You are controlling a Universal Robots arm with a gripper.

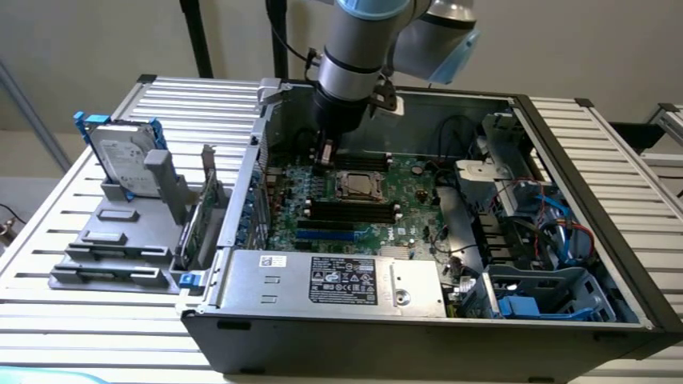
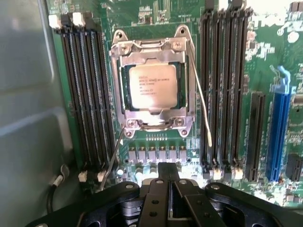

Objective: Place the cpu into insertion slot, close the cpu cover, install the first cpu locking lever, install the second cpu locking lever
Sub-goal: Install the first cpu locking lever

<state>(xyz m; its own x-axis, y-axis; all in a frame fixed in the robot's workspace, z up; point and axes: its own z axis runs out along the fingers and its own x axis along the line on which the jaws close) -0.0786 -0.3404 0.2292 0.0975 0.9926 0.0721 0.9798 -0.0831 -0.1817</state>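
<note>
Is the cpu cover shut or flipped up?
Shut: the cpu cover lies flat, framing the cpu, whose grey top shows through its window.

One cpu (image 2: 153, 86) is counted, framed by one cpu cover (image 2: 151, 51). Two thin locking levers (image 2: 201, 101) are seen, one at each side of the cover. Eight long black memory slots (image 2: 87, 94) are counted, four in each of two banks. One blue expansion slot (image 2: 277, 127) and one black expansion slot (image 2: 256, 135) are noted. One end effector (image 2: 169, 166) is counted, along with one hard drive (image 1: 120, 156) and one labelled power supply (image 1: 336, 280) in one computer case (image 1: 427, 344).
</note>
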